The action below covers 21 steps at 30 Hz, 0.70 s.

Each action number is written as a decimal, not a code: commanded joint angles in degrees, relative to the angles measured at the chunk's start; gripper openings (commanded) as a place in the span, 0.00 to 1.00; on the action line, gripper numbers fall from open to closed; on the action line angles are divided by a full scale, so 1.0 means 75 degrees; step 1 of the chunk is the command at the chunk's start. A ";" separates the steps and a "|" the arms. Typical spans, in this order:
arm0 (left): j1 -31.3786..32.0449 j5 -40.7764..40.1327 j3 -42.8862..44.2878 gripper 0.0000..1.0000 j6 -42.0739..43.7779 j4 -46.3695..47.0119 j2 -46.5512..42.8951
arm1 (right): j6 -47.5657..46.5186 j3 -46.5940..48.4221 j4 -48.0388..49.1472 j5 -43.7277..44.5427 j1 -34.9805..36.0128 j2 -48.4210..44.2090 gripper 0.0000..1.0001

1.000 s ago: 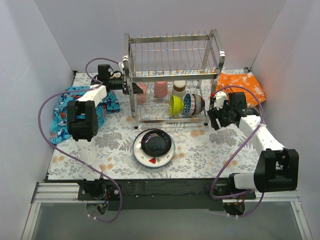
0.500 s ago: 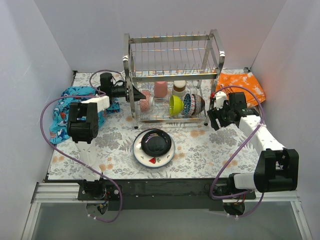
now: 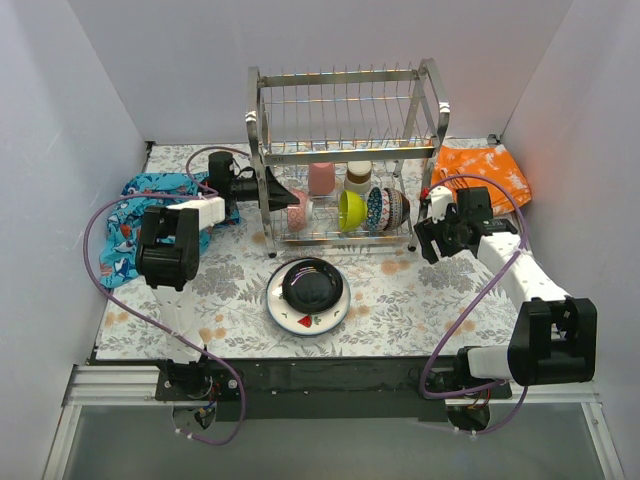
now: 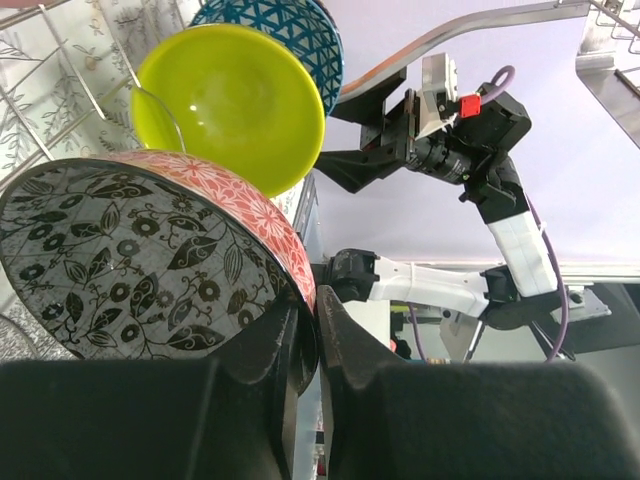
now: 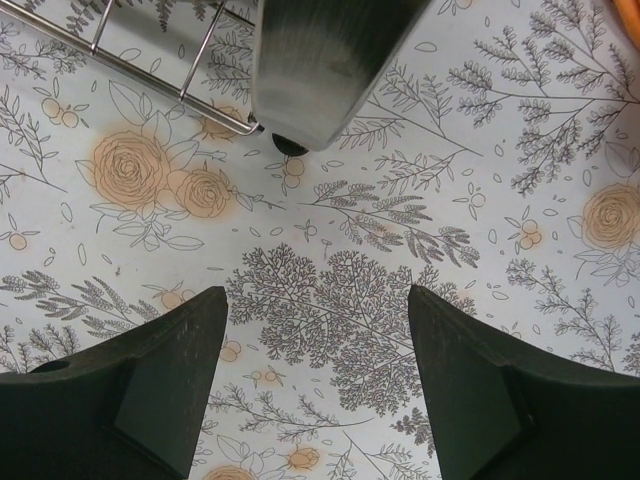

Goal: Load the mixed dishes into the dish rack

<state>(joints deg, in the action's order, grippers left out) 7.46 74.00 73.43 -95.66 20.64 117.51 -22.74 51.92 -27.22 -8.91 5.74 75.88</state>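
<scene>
The chrome dish rack [image 3: 345, 150] stands at the back middle. My left gripper [image 3: 283, 200] reaches into its lower tier from the left, shut on the rim of a pink patterned bowl [image 3: 298, 211]. In the left wrist view my left gripper [image 4: 308, 330] pinches that bowl [image 4: 120, 250], with a lime bowl [image 4: 235, 105] and a blue patterned bowl [image 4: 290, 25] just beyond. A pink cup [image 3: 321, 178], a lime bowl [image 3: 350, 210] and a blue patterned bowl [image 3: 375, 208] stand in the lower tier. A black dish [image 3: 310, 285] lies on a white blue-rimmed plate [image 3: 300, 322] in front of the rack. My right gripper [image 3: 425, 240] is open and empty.
A blue cloth [image 3: 125, 225] lies at the left and an orange cloth [image 3: 485, 170] at the back right. In the right wrist view my right gripper [image 5: 318, 340] hovers over the floral tablecloth beside the rack's front right post [image 5: 325, 60].
My left gripper has moved right, carrying the pink patterned bowl a little towards the front within the lower tier. The right arm has barely moved.
</scene>
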 commanded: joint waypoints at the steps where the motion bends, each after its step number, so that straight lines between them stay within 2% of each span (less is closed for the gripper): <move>1: -0.0034 -0.0116 0.0076 0.10 0.0542 -0.0827 -0.0786 | -0.0073 -0.0149 0.0091 -0.0090 -0.0015 -0.0238 0.81; 4: -0.0174 -0.0338 0.0229 0.15 0.1292 -0.1612 -0.0798 | -0.0062 -0.0266 0.0184 -0.0113 -0.0015 -0.0331 0.81; 5: -0.0221 -0.0385 0.0241 0.25 0.1479 -0.1743 -0.0774 | -0.0061 -0.0290 0.0208 -0.0125 -0.0015 -0.0401 0.81; 7: -0.0269 -0.0409 0.0276 0.31 0.1667 -0.1943 -0.0739 | -0.0050 -0.0372 0.0266 -0.0171 -0.0027 -0.0437 0.81; 8: -0.0292 -0.0444 0.0311 0.41 0.1947 -0.2037 -0.0750 | -0.0050 -0.0384 0.0266 -0.0172 -0.0027 -0.0484 0.81; 12: -0.0304 -0.0981 0.0872 0.57 0.3420 -0.3625 -0.0821 | -0.0073 -0.0489 0.0278 -0.0102 -0.0027 -0.0624 0.81; 16: -0.0549 -0.2127 0.1598 0.62 0.4350 -0.4590 -0.0914 | -0.0132 -0.0571 0.0278 -0.0089 -0.0027 -0.0800 0.81; 19: -0.0924 -0.2657 0.1904 0.64 0.4935 -0.5352 -0.0950 | -0.0167 -0.0606 0.0231 -0.0195 -0.0027 -0.0929 0.81; 21: -0.1392 -0.3511 0.2092 0.64 0.5160 -0.5832 -0.1066 | -0.0155 -0.0618 0.0220 -0.0219 -0.0027 -0.1046 0.81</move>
<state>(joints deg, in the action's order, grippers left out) 2.59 58.92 85.49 -65.45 -12.82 114.91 -23.11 47.70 -26.83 -9.21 5.74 70.52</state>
